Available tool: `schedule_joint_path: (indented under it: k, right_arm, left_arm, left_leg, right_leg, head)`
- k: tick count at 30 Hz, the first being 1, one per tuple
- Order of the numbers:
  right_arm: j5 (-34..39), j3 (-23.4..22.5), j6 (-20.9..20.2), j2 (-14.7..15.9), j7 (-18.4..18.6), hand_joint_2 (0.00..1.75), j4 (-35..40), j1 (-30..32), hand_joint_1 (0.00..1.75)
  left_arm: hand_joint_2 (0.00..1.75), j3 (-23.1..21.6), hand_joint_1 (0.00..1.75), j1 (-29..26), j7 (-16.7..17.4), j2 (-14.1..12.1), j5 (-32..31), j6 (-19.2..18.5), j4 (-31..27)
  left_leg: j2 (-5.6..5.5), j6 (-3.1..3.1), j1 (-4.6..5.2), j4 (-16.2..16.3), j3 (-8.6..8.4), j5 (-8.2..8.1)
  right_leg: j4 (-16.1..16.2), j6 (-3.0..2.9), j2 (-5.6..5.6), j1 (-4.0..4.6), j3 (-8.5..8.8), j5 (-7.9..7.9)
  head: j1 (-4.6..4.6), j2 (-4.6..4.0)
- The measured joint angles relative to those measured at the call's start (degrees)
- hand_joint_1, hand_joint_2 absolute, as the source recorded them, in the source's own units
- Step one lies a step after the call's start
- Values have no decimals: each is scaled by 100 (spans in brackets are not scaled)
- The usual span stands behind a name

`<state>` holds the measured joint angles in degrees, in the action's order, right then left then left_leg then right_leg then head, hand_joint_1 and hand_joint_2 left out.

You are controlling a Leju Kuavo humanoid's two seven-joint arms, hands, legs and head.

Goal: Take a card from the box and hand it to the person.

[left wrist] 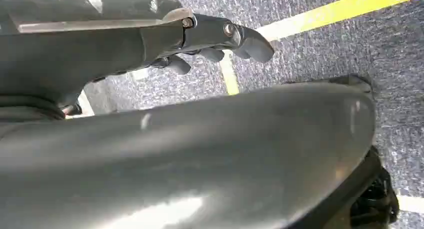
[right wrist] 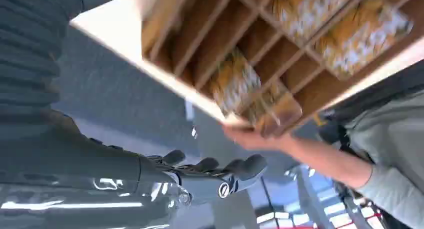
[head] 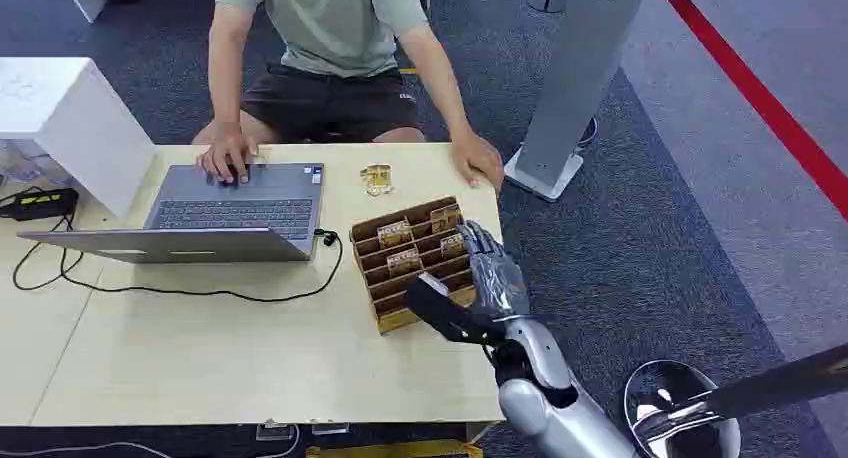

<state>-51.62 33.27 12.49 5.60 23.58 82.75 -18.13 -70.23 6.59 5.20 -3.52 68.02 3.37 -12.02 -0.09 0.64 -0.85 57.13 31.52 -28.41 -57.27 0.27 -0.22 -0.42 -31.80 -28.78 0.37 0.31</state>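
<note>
At the right end of the light wooden table [head: 200, 358], the brown compartmented box [head: 395, 278] stands close to the right edge, with patterned cards [head: 404, 261] upright in several of its slots. The right hand [head: 490, 278] sits against the box's right side, its dark thumb reaching across the near right corner of the box; from the head view it is hard to make out whether the fingers touch a card, since the hand's own back hides the slots beneath it. In the right wrist view the fingers [right wrist: 240, 170] are apart and loosely curved with nothing between them, away from the slots — no card is in the hand. A few small gold-coloured pieces [head: 376, 178] lie on the table just beyond the box; they are too small to identify.

The person [head: 330, 38] sits at the far side, cut off at the shoulders, one hand [head: 228, 160] on the open laptop [head: 225, 213] and the other hand [head: 478, 162] resting on the far right edge of the table. A black cable [head: 180, 290] loops from the laptop across the tabletop.

The left hand [left wrist: 220, 39] hangs over blue-grey carpet [left wrist: 320, 49] with yellow tape lines [left wrist: 330, 11] — its fingers curl loosely and hold nothing, though much of it is hidden behind a dark body part.
</note>
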Motion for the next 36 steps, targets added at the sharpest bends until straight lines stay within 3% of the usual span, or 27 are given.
schedule_joint_path:
  k: [6, 14, 19, 36]
  right_arm:
    - [-667, 207, -560, -37, 562, 175, -9, -705, 56]
    - [-960, 402, -895, -55, 993, 175, -94, -1126, 65]
    - [-938, 452, -962, -31, 1299, 175, -127, -1113, 79]
    - [-580, 557, -997, -7, 1433, 175, -511, -1081, 75]
  left_arm:
    - [0, -11, 0, 7, 0, 4, -76, -33, 0]
    - [0, -26, 0, 9, 55, 11, -112, -46, 0]
    - [0, -39, 0, 6, 144, 11, -105, -50, 0]
    - [0, -63, 0, 86, 112, 28, -236, -94, 0]
  left_leg:
    - [-1, 0, 0, 0, 7, 0]
    - [-1, 0, 0, 0, 7, -1]
    - [-1, 0, 0, 0, 6, -1]
    - [-2, 0, 0, 0, 8, -1]
  right_leg:
    - [-2, 0, -2, 0, -3, -1]
    - [-1, 1, -3, 0, -5, -1]
    - [-1, 1, -2, 0, -5, -1]
    - [-1, 0, -2, 0, -5, -1]
  head:
    - [-4, 0]
    - [0, 0]
    - [-2, 0]
    - [0, 0]
